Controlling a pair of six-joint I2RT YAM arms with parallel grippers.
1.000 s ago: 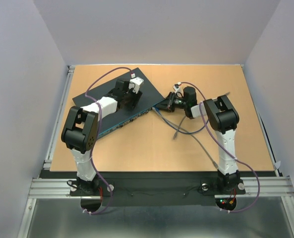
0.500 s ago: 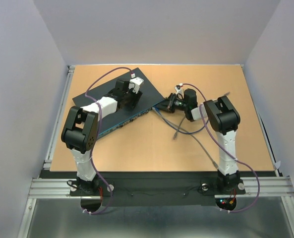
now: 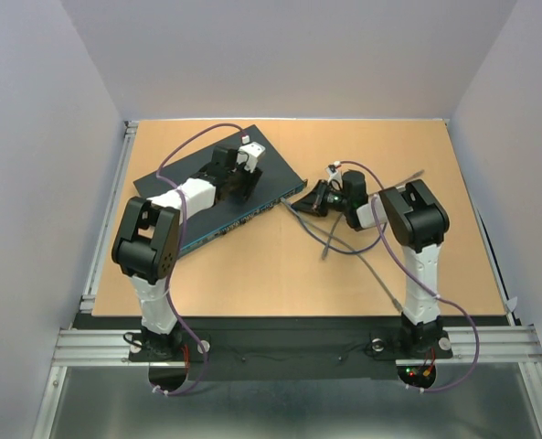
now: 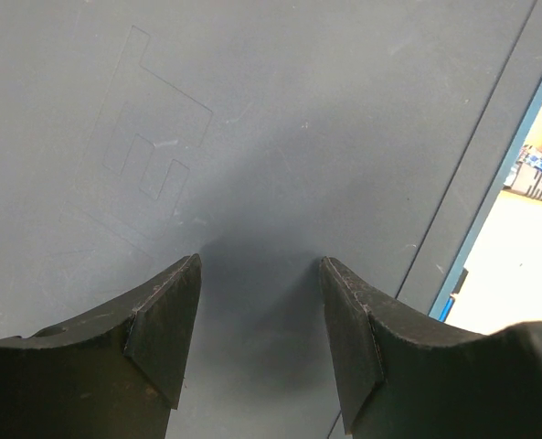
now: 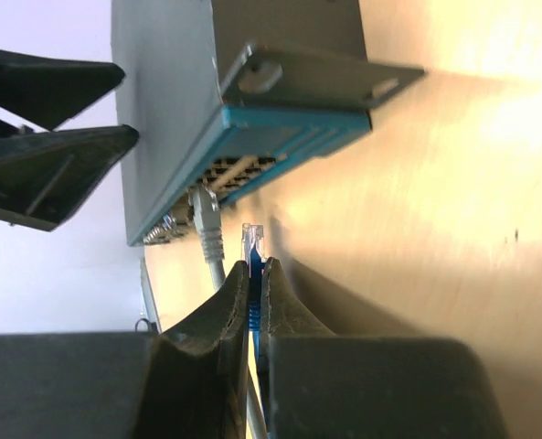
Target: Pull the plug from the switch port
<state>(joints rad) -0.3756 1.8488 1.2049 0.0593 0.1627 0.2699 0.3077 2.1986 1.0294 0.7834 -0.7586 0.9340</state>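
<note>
The switch (image 3: pixel 280 174) is a flat dark box lying at an angle on the wooden table. My left gripper (image 3: pixel 243 178) is open, and its fingertips rest on the switch's top (image 4: pixel 252 137). My right gripper (image 3: pixel 310 203) is shut on a blue plug (image 5: pixel 252 242) with a clear tip. It holds the plug a short way clear of the bluish port edge (image 5: pixel 280 137), and the plug is not in any socket. A grey plug (image 5: pixel 207 219) sits in a port beside it.
Grey cables (image 3: pixel 325 236) trail over the table from the switch's right end toward the right arm. A mounting bracket (image 5: pixel 316 78) juts from the switch's end. Walls enclose the table on three sides.
My right gripper has moved only slightly and is still by the switch's end, with the blue plug in its jaws. The left arm and the switch have not moved.
</note>
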